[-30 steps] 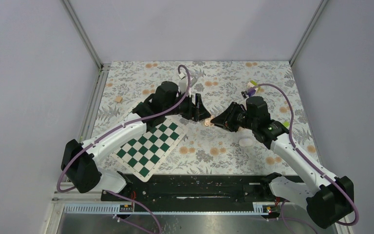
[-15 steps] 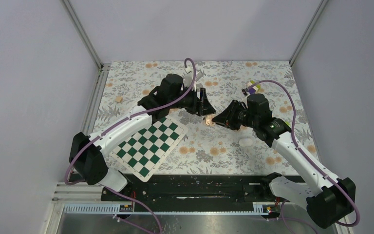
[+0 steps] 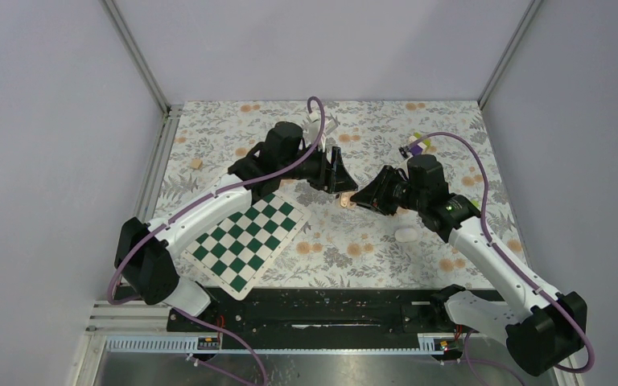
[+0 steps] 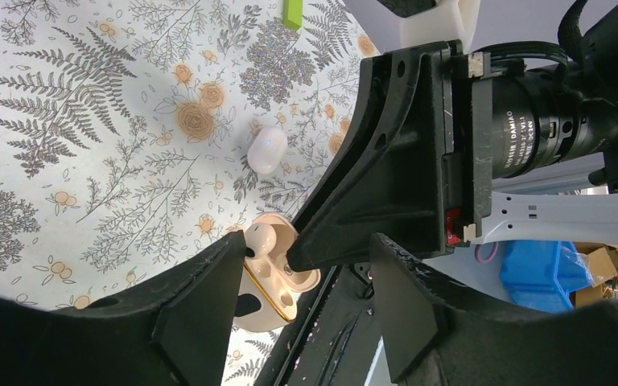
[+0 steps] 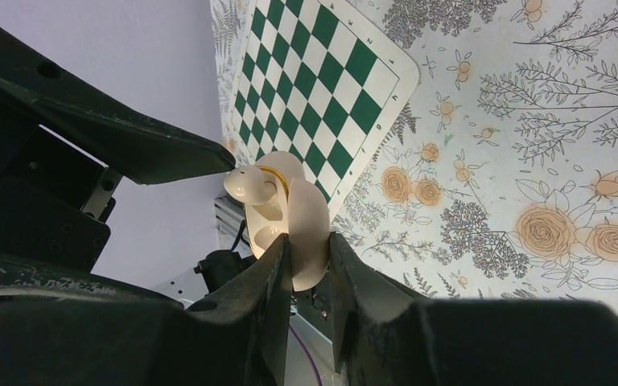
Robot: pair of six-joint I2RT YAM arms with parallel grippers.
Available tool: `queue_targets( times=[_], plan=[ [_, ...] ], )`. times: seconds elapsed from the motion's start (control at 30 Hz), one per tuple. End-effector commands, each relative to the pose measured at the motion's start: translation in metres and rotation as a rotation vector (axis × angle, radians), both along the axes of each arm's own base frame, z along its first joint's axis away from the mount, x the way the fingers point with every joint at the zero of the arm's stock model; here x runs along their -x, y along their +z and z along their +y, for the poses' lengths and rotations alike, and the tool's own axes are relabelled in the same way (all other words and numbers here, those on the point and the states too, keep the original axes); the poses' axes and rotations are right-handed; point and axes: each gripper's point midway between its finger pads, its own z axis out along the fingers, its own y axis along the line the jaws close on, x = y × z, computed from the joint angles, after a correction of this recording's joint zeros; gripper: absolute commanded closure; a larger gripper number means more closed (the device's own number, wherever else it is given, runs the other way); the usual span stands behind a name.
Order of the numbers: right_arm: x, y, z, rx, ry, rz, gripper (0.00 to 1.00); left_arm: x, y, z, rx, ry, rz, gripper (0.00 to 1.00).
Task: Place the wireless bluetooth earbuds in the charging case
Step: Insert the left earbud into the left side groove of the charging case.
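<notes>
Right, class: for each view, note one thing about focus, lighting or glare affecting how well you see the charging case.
Top external: soft even light, no glare, but the charging case is tiny. Left wrist: tablecloth sharp, the left claw's near fingers dark and blurred. Right wrist: charging case crisp, well lit; right claw's fingers blurred.

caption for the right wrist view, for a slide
Right gripper clamps the open charging case, one earbud in it, chessboard behind.

The left gripper (image 3: 342,190) and right gripper (image 3: 357,198) face each other at the charging case (image 3: 344,202) above the floral table (image 3: 386,129).
</notes>
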Motion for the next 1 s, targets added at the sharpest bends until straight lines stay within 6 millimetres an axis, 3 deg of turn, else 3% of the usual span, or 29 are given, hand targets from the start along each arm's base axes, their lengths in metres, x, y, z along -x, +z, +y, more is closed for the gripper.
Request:
queue_targets(
  times=[0.0,0.63,0.83,0.97],
  plan=[
    [-0.009,0.016,0.0,-0.008,-0.01,-0.052,1.0,0.007,0.023,-0.002,0.072,-0.04,-0.047,0.42],
    [-0.013,0.016,0.001,-0.005,-0.018,-0.053,1.0,0.015,0.02,0.002,0.074,-0.058,-0.042,0.44],
    [-0.012,0.017,0.001,-0.008,-0.017,-0.056,1.0,0.005,0.027,0.008,0.06,0.005,-0.095,0.41],
    [-0.011,0.017,0.001,-0.009,-0.016,-0.055,1.0,-0.004,0.028,0.013,0.019,0.053,-0.148,0.46]
  ],
)
